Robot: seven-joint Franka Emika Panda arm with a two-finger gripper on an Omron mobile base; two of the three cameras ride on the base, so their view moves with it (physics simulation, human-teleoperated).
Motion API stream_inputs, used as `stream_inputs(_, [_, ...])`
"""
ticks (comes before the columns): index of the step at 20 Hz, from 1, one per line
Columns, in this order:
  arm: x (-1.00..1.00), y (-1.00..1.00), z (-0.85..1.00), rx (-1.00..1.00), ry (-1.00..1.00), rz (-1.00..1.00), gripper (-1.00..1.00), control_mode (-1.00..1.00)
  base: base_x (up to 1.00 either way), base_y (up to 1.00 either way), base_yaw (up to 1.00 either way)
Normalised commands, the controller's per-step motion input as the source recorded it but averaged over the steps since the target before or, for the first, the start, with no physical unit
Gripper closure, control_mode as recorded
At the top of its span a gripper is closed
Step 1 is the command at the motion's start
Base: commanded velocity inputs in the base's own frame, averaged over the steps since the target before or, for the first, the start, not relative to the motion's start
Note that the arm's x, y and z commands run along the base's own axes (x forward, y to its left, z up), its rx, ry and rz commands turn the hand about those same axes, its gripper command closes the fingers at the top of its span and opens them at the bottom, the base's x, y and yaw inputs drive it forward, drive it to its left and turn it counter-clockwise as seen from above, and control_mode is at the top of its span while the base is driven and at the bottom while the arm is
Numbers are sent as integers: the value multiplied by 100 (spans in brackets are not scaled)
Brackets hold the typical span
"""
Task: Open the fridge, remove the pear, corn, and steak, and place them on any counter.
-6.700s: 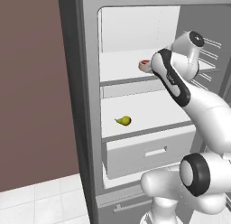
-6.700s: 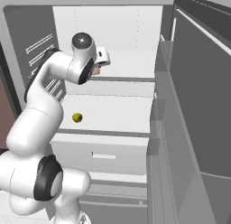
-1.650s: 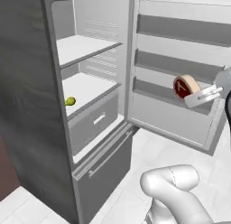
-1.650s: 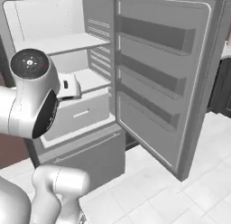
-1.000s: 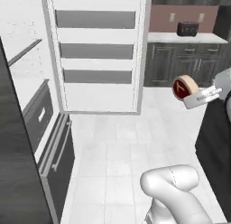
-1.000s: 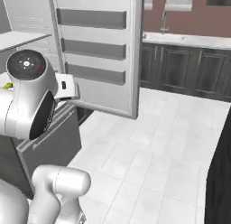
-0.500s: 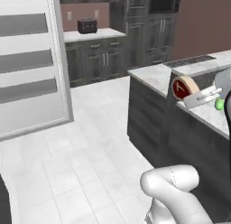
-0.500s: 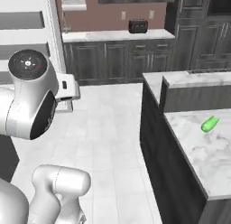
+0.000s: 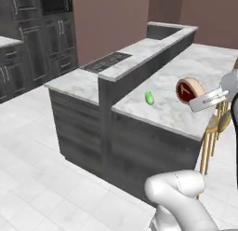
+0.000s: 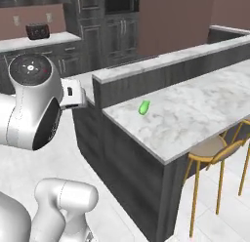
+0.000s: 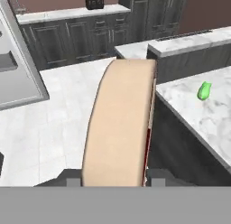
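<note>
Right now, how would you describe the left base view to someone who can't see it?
The robot's gripper holds a round steak on edge in front of a marble counter. A small green corn cob lies on that counter, beside a raised ledge with a black cooktop beyond it.

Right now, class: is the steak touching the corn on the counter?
Apart. In the left base view the steak sits in the gripper, with bare counter between it and the corn.

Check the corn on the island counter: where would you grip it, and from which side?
The corn lies flat and alone on the marble counter, short and elongated with pointed ends. Probably best to come from above and close the jaws across its thicker middle, square to its long axis; the tapered ends would likely slip.
</note>
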Motion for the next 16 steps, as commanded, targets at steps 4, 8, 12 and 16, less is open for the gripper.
stream_inputs(4, [0, 0, 0, 0, 0, 0, 100, 100, 69, 0, -69])
stream_inputs(8, [0, 0, 0, 0, 0, 0, 100, 100, 100, 49, -53])
stream_inputs(12, [64, 42, 0, -5, 2, -26, 100, -100, 23, 15, -11])
stream_inputs(16, [97, 16, -44, -4, 25, -19, 100, -100, 0, 0, 0])
